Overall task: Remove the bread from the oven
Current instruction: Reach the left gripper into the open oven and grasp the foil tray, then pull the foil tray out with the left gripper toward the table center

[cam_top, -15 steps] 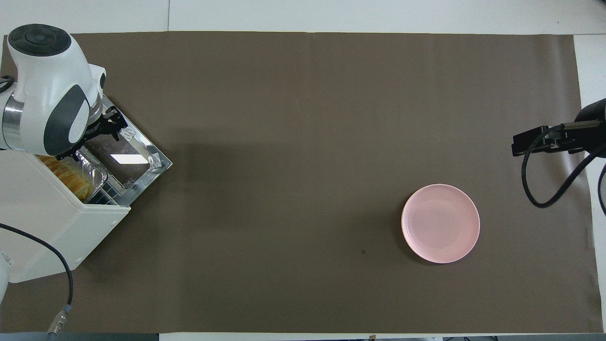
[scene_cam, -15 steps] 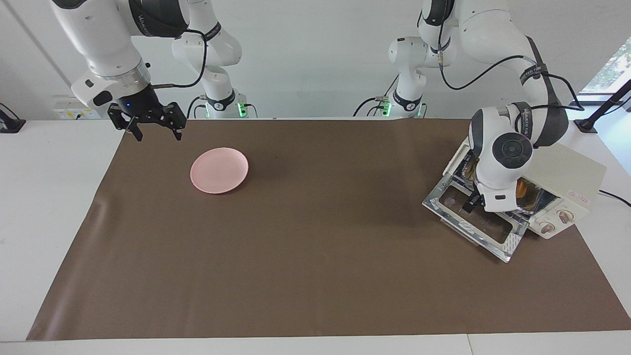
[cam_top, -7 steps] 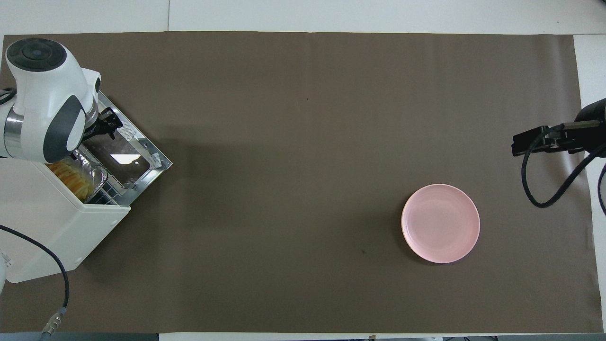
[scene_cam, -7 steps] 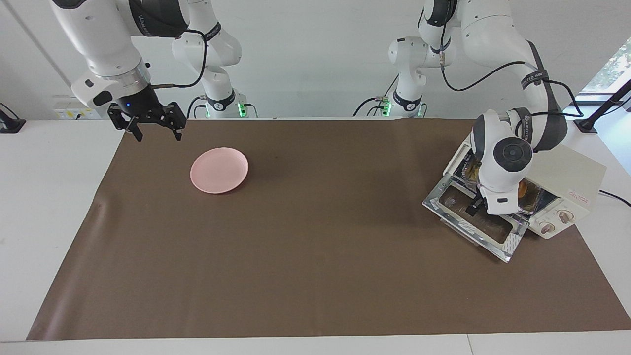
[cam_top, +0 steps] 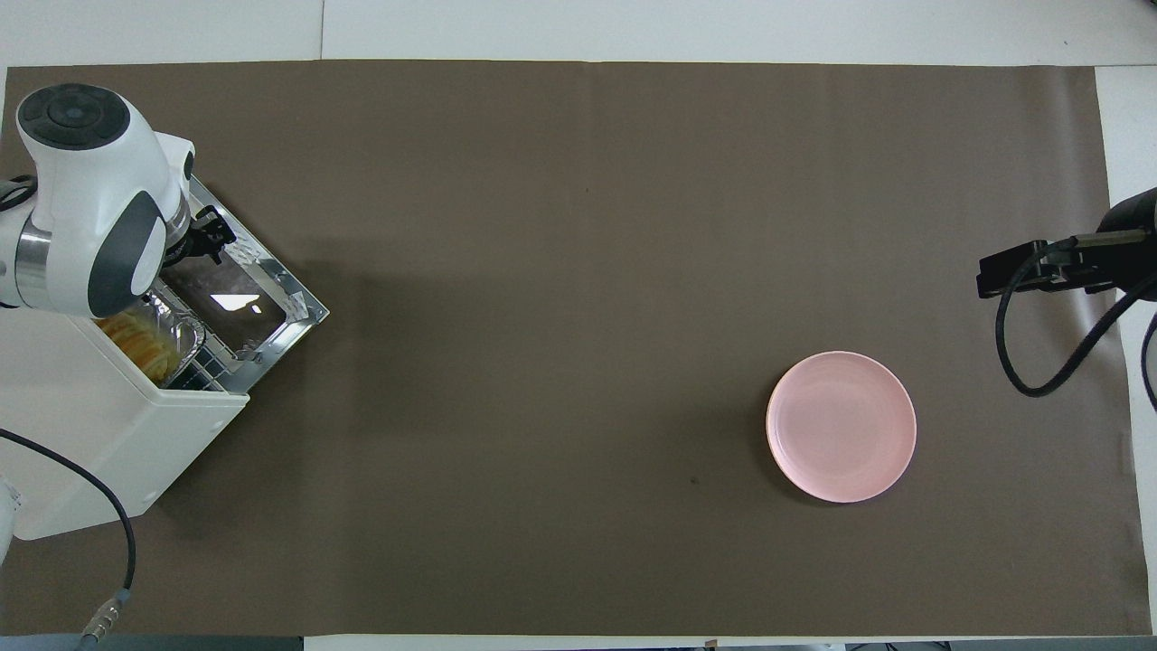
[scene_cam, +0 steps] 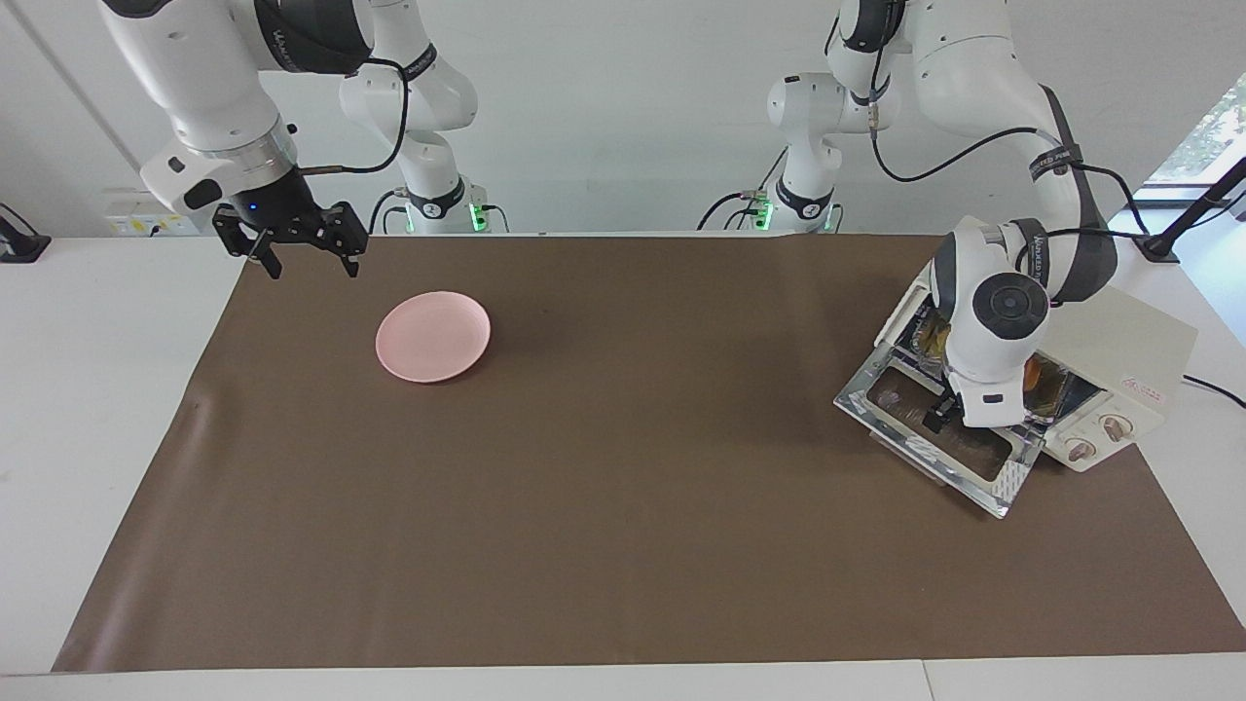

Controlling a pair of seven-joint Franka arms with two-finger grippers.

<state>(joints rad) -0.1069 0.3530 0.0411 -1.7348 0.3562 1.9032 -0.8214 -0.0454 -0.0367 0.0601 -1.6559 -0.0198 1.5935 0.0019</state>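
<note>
We see the left hand (scene_cam: 940, 417) at the open oven (scene_cam: 1119, 365) door, over the bread (cam_top: 140, 344), grip state unclear; right hand (scene_cam: 304, 255) waits, fingers apart, near the pink plate (scene_cam: 433, 336).

White bench (scene_cam: 88, 409), brown mat (scene_cam: 623, 487) over most of top. On mat: pink plate (scene_cam: 433, 336) toward right arm's end; oven (cam_top: 108, 425) at left arm's end, door down.
</note>
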